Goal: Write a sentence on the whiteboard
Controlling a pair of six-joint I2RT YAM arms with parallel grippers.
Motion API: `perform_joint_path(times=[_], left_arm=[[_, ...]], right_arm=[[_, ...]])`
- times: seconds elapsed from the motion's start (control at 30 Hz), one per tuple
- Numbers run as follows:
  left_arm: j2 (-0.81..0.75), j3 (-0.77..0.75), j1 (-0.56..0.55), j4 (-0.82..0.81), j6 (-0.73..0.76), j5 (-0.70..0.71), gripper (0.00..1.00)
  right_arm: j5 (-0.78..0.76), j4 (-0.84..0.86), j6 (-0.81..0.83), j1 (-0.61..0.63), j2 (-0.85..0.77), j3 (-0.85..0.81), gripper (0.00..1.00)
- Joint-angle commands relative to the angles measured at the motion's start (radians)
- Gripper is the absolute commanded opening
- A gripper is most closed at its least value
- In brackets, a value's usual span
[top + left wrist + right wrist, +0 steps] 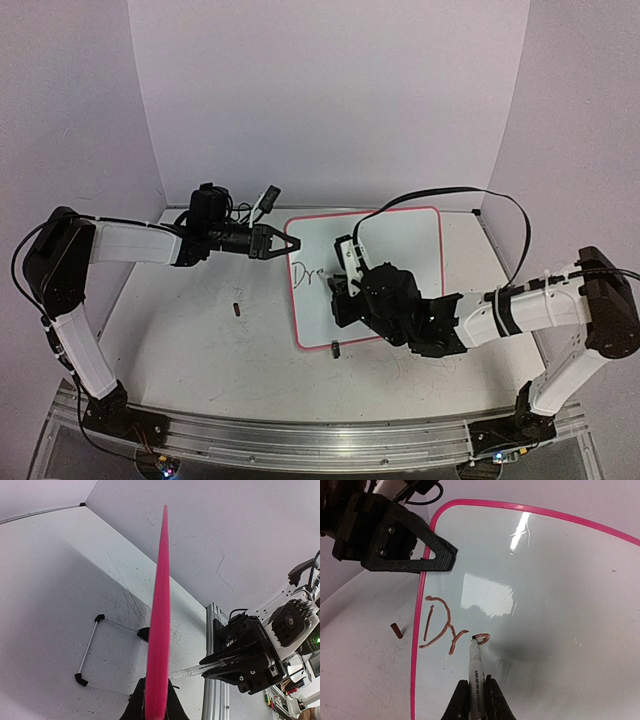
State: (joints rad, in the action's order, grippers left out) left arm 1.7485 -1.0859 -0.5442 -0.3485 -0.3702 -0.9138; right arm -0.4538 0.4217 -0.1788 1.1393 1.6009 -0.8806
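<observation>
The whiteboard [400, 260] seems light, stiff, slick; left gripper [293, 243] clamps its rim, right gripper [476, 690] clamps the marker [475, 667] on it.

You're in a robotics lab cell: plain white panels [330, 100] wall in a scuffed white bench [200, 340], and an aluminium rail [320, 440] at its near edge carries the left arm [130, 243] and right arm [520, 312].

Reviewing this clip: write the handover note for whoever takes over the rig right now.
Left gripper: shut on the whiteboard at its left rim, steadying it.
Right gripper: shut on the marker, tip on the whiteboard.
Done: the sentence reads "Dr" so far, with a third letter begun.
Left: the rest of the sentence.
</observation>
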Motion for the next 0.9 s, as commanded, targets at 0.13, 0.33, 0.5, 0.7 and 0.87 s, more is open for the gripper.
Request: perform_joint_path(times=[0.13, 0.33, 0.5, 0.7, 0.87], left_arm=[[-0.022, -0.008, 0.0, 0.005, -0.008, 0.015, 0.0], [-0.023, -0.008, 0.0, 0.005, -0.009, 0.015, 0.0], [-0.021, -0.008, 0.0, 0.005, -0.009, 0.016, 0.0], [-0.017, -0.008, -0.001, 0.005, -0.009, 0.016, 0.0], [-0.017, -0.009, 0.0, 0.005, -0.009, 0.015, 0.0]], right_arm=[[0.021, -0.023, -0.028, -0.009, 0.002, 0.017, 0.0], [0.029, -0.038, -0.04, -0.008, -0.008, 0.034, 0.0], [0.026, -0.048, -0.053, -0.009, -0.018, 0.051, 0.0], [-0.019, -0.057, -0.057, -0.008, -0.044, 0.065, 0.0], [-0.003, 0.01, -0.032, -0.009, -0.108, 0.076, 0.0]])
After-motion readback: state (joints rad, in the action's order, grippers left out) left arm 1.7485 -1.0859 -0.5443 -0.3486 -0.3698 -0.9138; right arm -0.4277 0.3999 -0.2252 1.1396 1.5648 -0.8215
